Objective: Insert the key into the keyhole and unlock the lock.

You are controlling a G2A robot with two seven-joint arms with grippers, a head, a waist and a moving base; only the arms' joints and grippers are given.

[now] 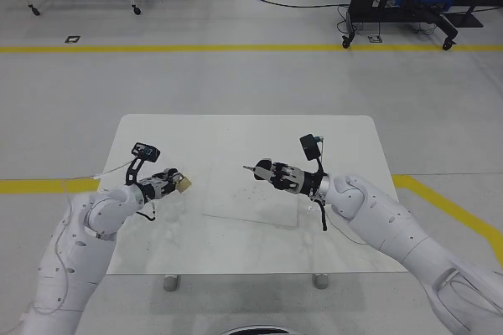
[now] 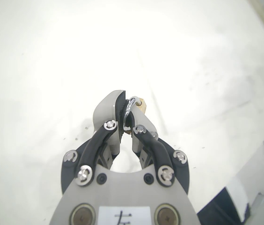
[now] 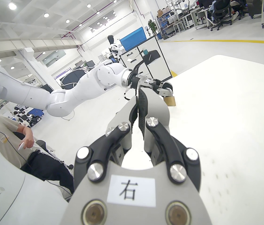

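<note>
Left gripper [image 2: 128, 103], near the table's [image 1: 235, 134] left edge, clamps a padlock [image 2: 143, 106] sticking out past its fingertips. Right gripper [image 1: 264, 170], mid-table, pinches the key [image 1: 250, 168].

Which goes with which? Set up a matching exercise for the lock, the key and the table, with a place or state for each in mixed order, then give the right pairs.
Things:
1. lock
2. key
3. table

Places and states:
A. white, beneath both arms
B. thin and silvery, sticking out of the shut right gripper
C. brass-coloured, held off the surface in the left gripper

Pairs: 1-C, 2-B, 3-A.
</note>
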